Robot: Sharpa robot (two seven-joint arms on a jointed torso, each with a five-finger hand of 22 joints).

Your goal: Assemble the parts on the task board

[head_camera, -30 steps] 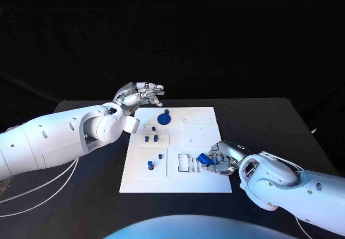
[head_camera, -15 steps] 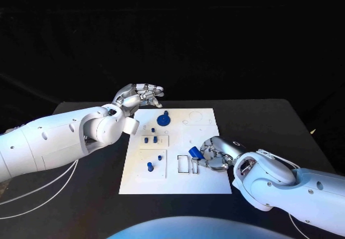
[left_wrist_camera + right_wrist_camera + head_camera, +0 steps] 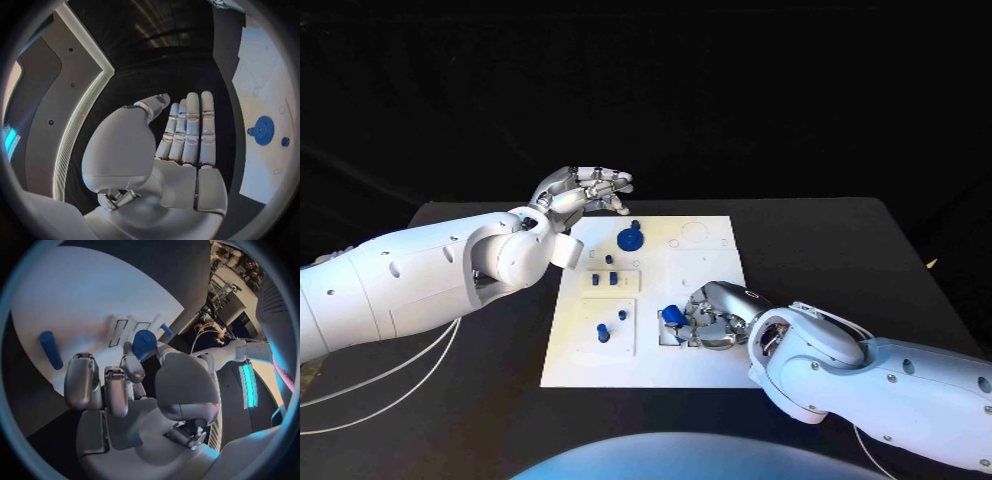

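We hold the blue part (image 3: 674, 316) in the right hand (image 3: 708, 318) directly over the task board (image 3: 711, 265) slots (image 3: 675, 331), while the left hand (image 3: 583, 189) hovers open, well apart.

The task board (image 3: 711, 365) lies in the middle of the desk (image 3: 848, 250) before me. My left hand (image 3: 586, 189) hangs above the desk just past the board's far left corner, apart from it. Near that corner, on the board, sits a gear-like part (image 3: 630, 239). Nearer to me on the board's left half stand several small pegs (image 3: 602, 331). My right hand (image 3: 710, 318) rests over the board's near middle, holding a part (image 3: 672, 315) above the slots (image 3: 674, 333) there. My right arm (image 3: 877, 385) crosses the board's near right corner.
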